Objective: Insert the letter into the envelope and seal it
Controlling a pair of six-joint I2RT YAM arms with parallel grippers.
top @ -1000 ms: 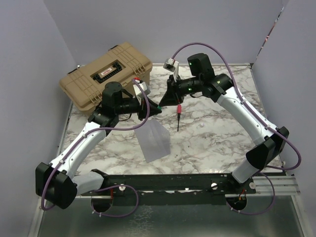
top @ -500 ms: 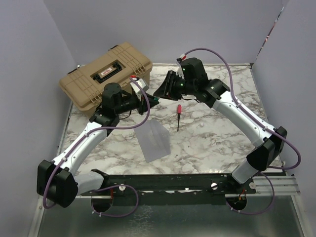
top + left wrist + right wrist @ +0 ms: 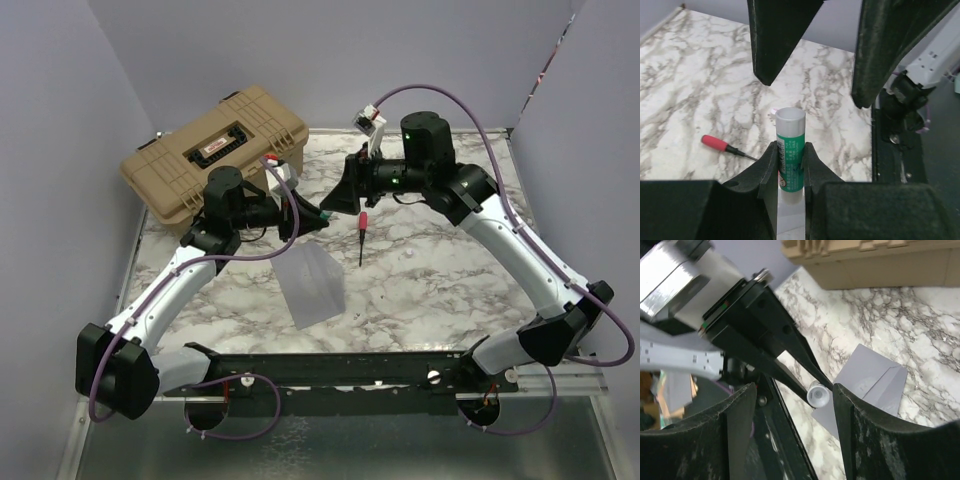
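Note:
My left gripper (image 3: 306,217) is shut on a green glue stick with a white cap (image 3: 322,214) and holds it above the table. In the left wrist view the stick (image 3: 790,150) stands between my fingers. My right gripper (image 3: 338,203) is open and faces the stick's cap. In the right wrist view the cap (image 3: 818,394) sits between the spread fingers, nearer the right one, apart from both. The pale grey envelope (image 3: 312,285) lies flat on the marble below and shows in the right wrist view (image 3: 865,382). The tan letter is hidden.
A big tan hard case (image 3: 215,150) stands at the back left and shows in the right wrist view (image 3: 875,260). A red-handled screwdriver (image 3: 362,235) lies on the marble right of the envelope, also in the left wrist view (image 3: 722,145). Grey walls enclose the table.
My right arm swung back and left, then came forward again with its wrist turned, so its open jaws now face the cap. My left gripper lifted slightly, then settled, still holding the glue stick.

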